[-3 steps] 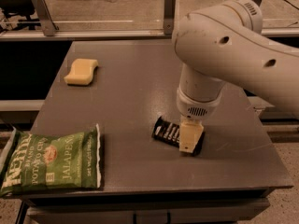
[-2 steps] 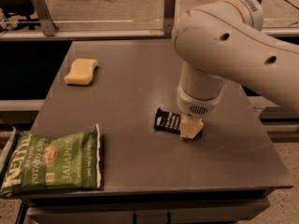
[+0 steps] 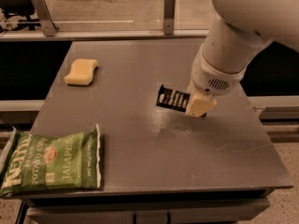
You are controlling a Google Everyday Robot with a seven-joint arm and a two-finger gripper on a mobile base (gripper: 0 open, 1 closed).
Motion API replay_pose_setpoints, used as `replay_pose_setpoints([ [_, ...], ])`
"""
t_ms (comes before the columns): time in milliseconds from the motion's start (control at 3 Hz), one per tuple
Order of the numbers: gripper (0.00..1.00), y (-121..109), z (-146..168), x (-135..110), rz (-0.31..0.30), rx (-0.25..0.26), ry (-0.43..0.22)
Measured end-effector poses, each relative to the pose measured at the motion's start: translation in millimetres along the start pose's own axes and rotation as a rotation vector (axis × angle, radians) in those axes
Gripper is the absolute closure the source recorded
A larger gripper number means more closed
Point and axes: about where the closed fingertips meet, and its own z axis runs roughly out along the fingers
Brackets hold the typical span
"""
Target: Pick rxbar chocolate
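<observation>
The rxbar chocolate (image 3: 172,98) is a small flat black wrapper with rows of white lettering, at the centre right of the camera view. My gripper (image 3: 199,107) hangs from the big white arm and is shut on the bar's right end. One cream finger pad (image 3: 202,104) shows in front of the wrapper. The bar is held tilted a little above the grey table (image 3: 140,157), with a faint pale reflection on the surface below it.
A large green potato chip bag (image 3: 50,164) lies at the table's front left corner, overhanging the edge. A pale yellow sponge (image 3: 81,72) lies at the back left. A metal rail with posts (image 3: 169,13) runs behind the table.
My gripper has closed on the bar and risen with it; the bar has left the table surface and moved up and slightly right.
</observation>
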Motion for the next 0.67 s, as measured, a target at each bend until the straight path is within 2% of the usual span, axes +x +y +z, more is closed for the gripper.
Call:
replay_pose_setpoints([
  [333, 1.0, -8.6, -40.1, -0.2, -0.013, 0.061, -0.049],
  [667, 1.0, -9.9, -42.5, -1.5, -0.016, 0.066, -0.053],
])
